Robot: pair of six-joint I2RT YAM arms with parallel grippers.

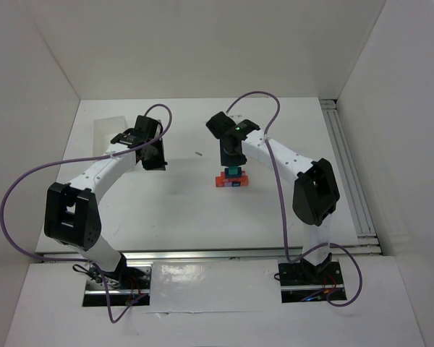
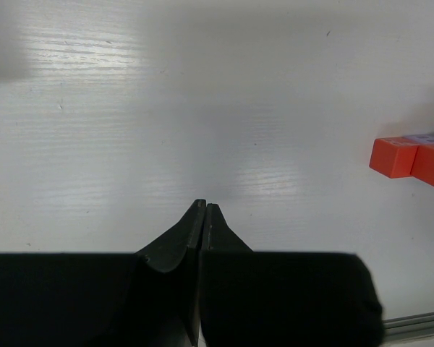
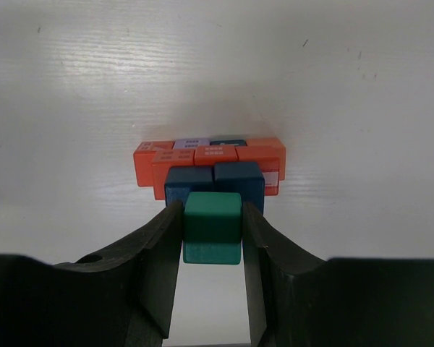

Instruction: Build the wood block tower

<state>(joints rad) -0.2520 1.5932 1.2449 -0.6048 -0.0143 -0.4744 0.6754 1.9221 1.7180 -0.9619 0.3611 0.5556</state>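
The tower (image 1: 232, 181) stands mid-table: a base of orange and red cubes (image 3: 217, 156) with a purple cube (image 3: 191, 142) among them, and two dark blue cubes (image 3: 237, 178) above. My right gripper (image 3: 212, 208) is shut on the teal cube (image 3: 213, 215), which is at the top of the stack, against the dark blue ones. In the top view this gripper (image 1: 233, 168) points down at a slant over the tower. My left gripper (image 2: 204, 205) is shut and empty, over bare table left of the tower (image 1: 155, 160). Orange base cubes (image 2: 412, 159) show at its right edge.
A small dark speck (image 1: 199, 152) lies on the table between the arms. A faint white rectangular tray (image 1: 108, 134) sits at the back left. An aluminium rail (image 1: 347, 166) runs along the right side and another (image 1: 239, 254) along the near edge. White walls enclose the table.
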